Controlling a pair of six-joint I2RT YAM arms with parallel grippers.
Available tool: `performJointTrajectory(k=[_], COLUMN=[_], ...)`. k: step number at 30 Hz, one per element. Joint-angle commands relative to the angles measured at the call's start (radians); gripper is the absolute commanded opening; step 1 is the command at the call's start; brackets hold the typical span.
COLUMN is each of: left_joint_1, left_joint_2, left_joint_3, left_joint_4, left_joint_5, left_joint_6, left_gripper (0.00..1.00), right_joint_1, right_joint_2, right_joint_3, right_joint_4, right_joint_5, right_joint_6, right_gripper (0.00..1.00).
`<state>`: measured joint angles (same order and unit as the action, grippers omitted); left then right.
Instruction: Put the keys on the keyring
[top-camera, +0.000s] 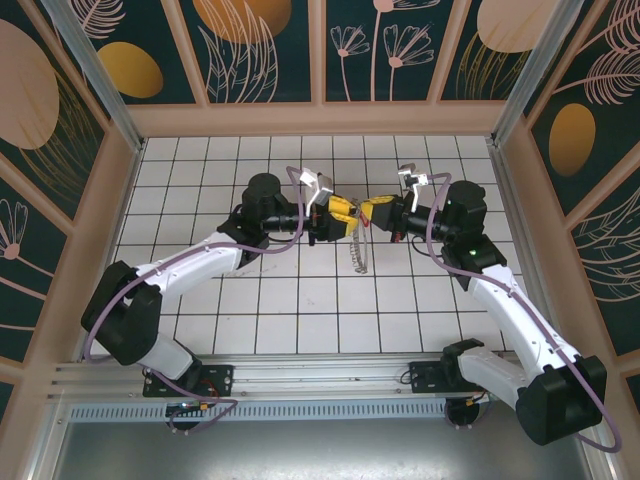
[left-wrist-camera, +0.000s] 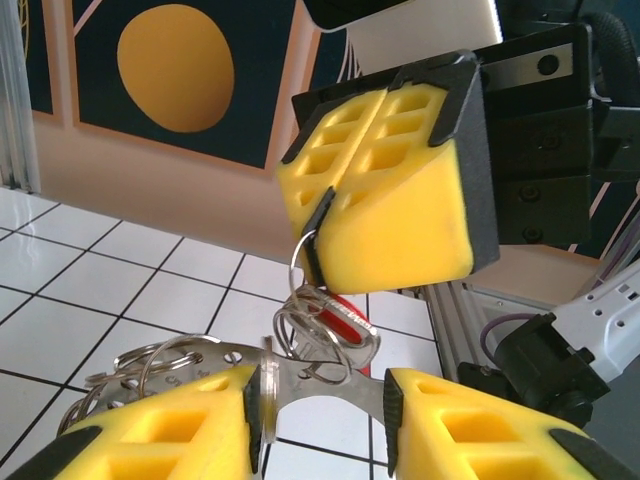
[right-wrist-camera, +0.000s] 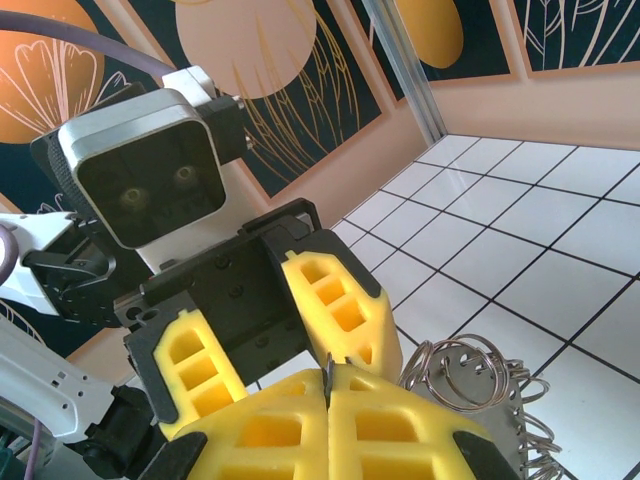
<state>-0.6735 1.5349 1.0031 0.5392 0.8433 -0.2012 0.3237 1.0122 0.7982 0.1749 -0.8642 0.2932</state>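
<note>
**Hidden or unclear.** In the top view the left gripper (top-camera: 338, 213) and right gripper (top-camera: 380, 212) are seen tip to tip above the centre of the tiled worktop (top-camera: 300, 300), the left at 9 o'clock of the right. The contact between them is masked by the yellow pads. A bunch of keys (top-camera: 360, 255) hangs at 6 o'clock from that meeting point, too small for single keys to be told apart.

**Differences between views.** In the left wrist view the right gripper (left-wrist-camera: 335, 190) is seen at 12 o'clock. The thin wire keyring (left-wrist-camera: 303, 262) emerges from its pad seam, and a red piece (left-wrist-camera: 345, 318) of unclear kind hangs below. Spare rings (left-wrist-camera: 150, 365) are cut off at 8 o'clock behind the left pad. In the right wrist view the left gripper (right-wrist-camera: 265, 335) is faced head-on at 10 o'clock. The coiled rings (right-wrist-camera: 470, 375) lie at 3 o'clock, their lower ends cut by the frame. The keyring itself is reduced to a dark sliver at the seam.

**Jaws.** The jaws of the right gripper (right-wrist-camera: 328, 400) are fully closed, with the keyring pinched between the pads. The jaws of the left gripper (left-wrist-camera: 320, 420) are set partly apart. A flat metal key (left-wrist-camera: 325, 388) spans the gap and is met by both pads, so it is held across its width, directly at 6 o'clock of the keyring.
</note>
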Motion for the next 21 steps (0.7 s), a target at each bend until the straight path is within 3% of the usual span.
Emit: performJointTrajectory(k=[1, 9, 15, 21], left_joint_1=[-0.004, -0.004, -0.004, -0.005], left_joint_2=[0.008, 0.016, 0.022, 0.046], left_joint_3=[0.017, 0.019, 0.020, 0.044], left_joint_4=[0.064, 0.105, 0.113, 0.113], left_joint_5=[-0.018, -0.056, -0.066, -0.010], left_joint_6=[-0.017, -0.029, -0.032, -0.056], left_gripper=[0.38, 0.34, 0.23, 0.32], right_joint_1=[0.007, 0.006, 0.007, 0.007], right_joint_2=[-0.029, -0.031, -0.032, -0.032], right_joint_3=[0.026, 0.021, 0.021, 0.017], right_joint_4=[0.031, 0.031, 0.032, 0.038], right_joint_5=[-0.002, -0.002, -0.003, -0.004], right_joint_6=[-0.018, -0.020, -0.020, -0.017], right_gripper=[0.00, 0.00, 0.00, 0.00])
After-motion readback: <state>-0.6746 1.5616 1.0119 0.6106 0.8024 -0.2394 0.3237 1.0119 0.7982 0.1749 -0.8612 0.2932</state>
